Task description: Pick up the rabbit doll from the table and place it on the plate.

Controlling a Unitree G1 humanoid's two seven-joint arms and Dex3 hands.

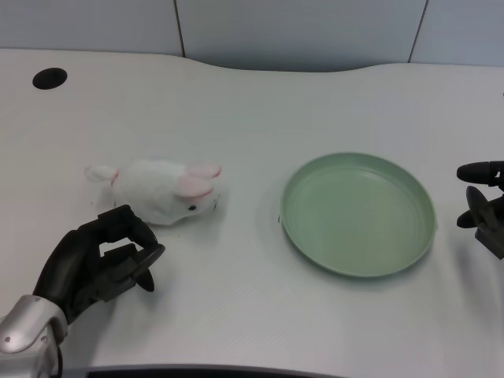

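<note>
A white rabbit doll (165,189) with pink ears lies on its side on the table, left of centre. The green plate (358,213) sits to its right with nothing on it. My left hand (98,264) is just below and left of the doll, a small gap away from it. Its fingers are curled inward and hold nothing.
My right hand (484,206) hovers at the right edge, just beside the plate's rim. A black round hole (50,78) marks the table's far left corner. The table's curved back edge runs along the top, its front edge along the bottom.
</note>
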